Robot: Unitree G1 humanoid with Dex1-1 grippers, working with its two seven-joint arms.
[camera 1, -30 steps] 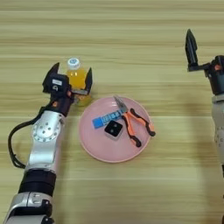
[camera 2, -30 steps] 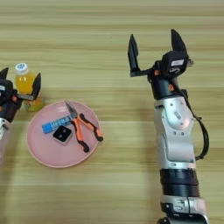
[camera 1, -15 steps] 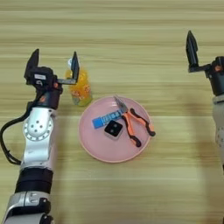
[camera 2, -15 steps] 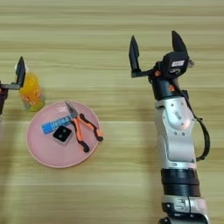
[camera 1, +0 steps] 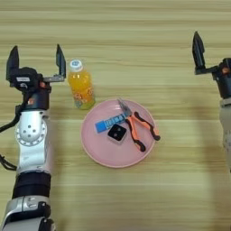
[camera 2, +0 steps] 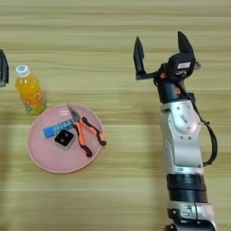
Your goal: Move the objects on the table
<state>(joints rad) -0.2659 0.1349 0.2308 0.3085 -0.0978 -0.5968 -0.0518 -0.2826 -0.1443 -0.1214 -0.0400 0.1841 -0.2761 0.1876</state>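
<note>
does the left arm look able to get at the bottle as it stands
Probably yes. The left end effector is open, just left of the upright bottle, with bare table between them and nothing in the way.

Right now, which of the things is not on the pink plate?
The orange drink bottle. It stands upright on the table beside the plate, while the pliers, blue strip and black square lie on it.
</note>
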